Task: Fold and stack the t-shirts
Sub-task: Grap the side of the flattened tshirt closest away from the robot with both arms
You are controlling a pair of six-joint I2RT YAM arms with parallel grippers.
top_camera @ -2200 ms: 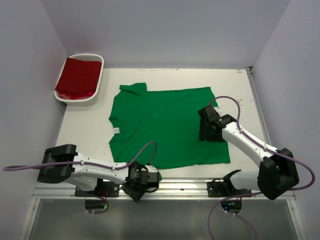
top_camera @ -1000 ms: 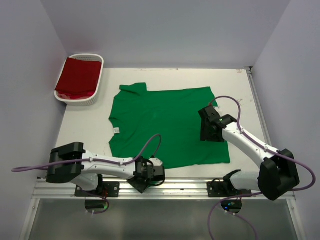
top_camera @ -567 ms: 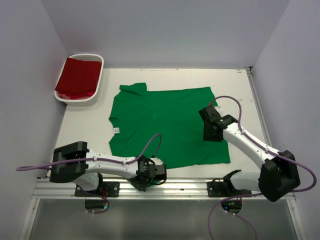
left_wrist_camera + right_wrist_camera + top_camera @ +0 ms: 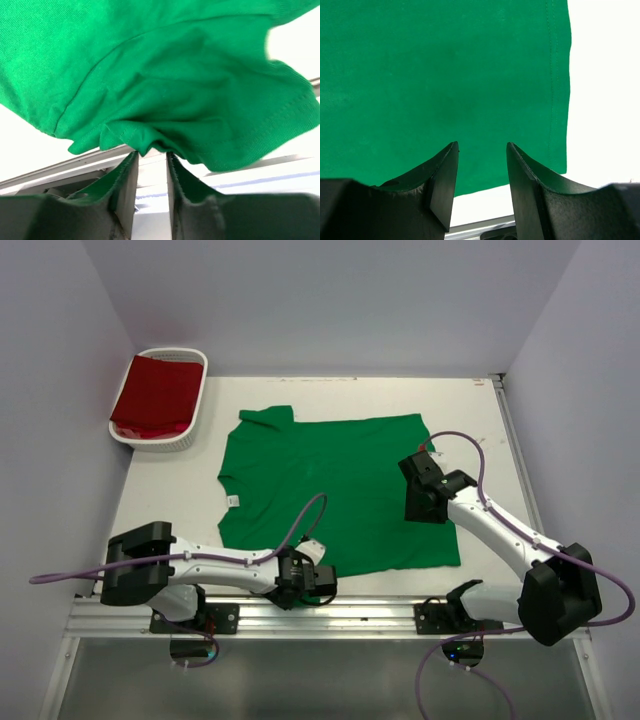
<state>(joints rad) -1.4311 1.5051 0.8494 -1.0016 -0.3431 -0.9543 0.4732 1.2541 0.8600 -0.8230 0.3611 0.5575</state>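
The bright green t-shirt [image 4: 330, 490] lies spread flat on the white table, neck to the left and hem to the right. Its near sleeve [image 4: 190, 110] is puckered right at the tips of my left gripper [image 4: 318, 585] [image 4: 150, 154]. Those jaws stand narrowly apart, and the table's rail shows between them. My right gripper [image 4: 415, 502] [image 4: 482, 145] hovers open over the shirt's hem side [image 4: 470, 75], with nothing between its fingers. The dark red t-shirt [image 4: 155, 390] lies folded in the basket.
A white slatted basket [image 4: 185, 440] stands at the back left corner. A metal rail [image 4: 370, 612] runs along the near table edge. The left arm's purple cable [image 4: 305, 520] loops over the shirt's near part. Walls close in on both sides.
My left gripper has slid forward at the near edge, up against the green shirt's near sleeve. My right gripper has barely moved.
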